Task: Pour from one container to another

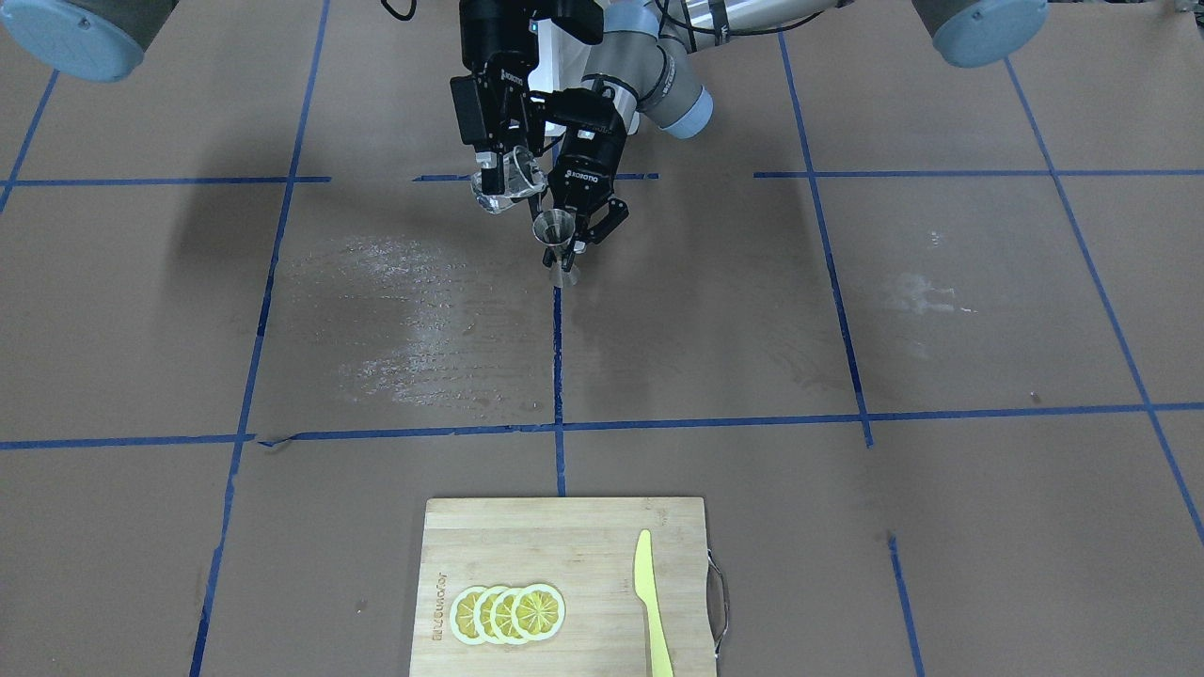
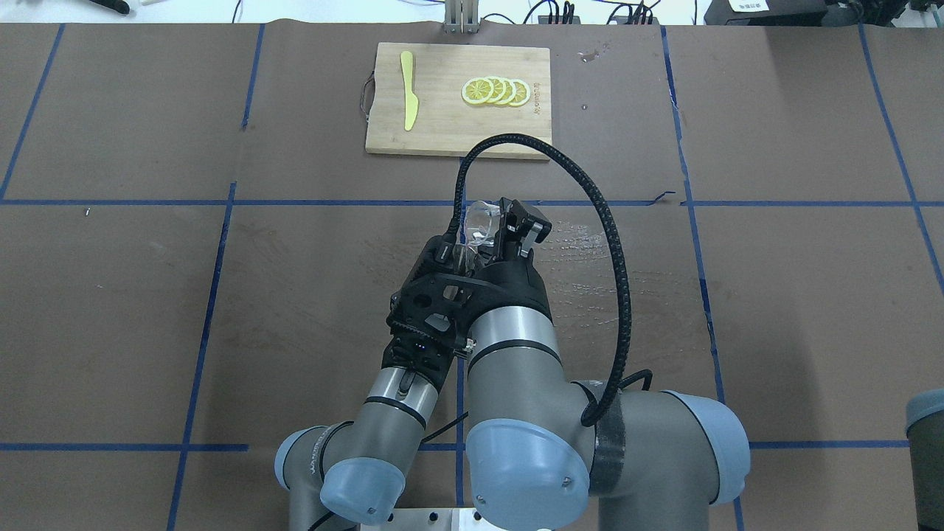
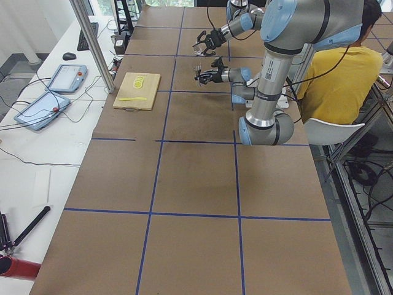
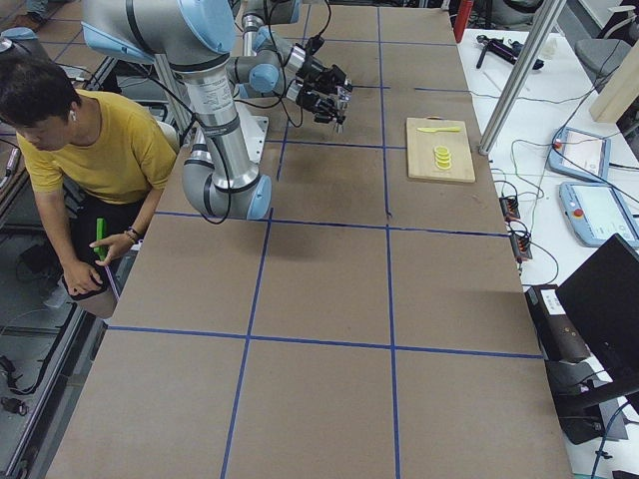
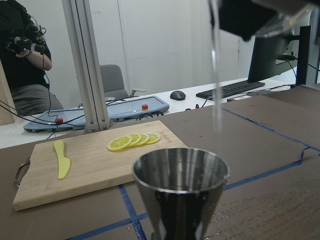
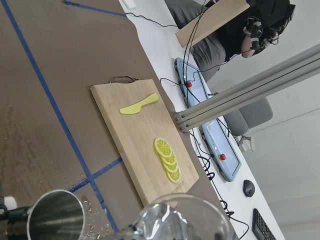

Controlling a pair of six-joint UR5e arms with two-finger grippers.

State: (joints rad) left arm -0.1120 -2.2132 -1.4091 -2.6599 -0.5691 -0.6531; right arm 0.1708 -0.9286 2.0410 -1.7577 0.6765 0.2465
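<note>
Okay, my right gripper (image 1: 503, 167) is clamped on the tilted beaker (image 1: 509, 188), just above the upright jigger (image 1: 554, 228) that my left gripper (image 1: 567, 248) pinches at the waist. A thin stream (image 5: 216, 75) drops toward the rim, but I can't tell if it lands inside. In the overhead view my arms hide the jigger.

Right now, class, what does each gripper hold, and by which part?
The left gripper holds the steel jigger at its narrow waist. The right gripper clamps the tilted glass beaker by its side wall.
</note>
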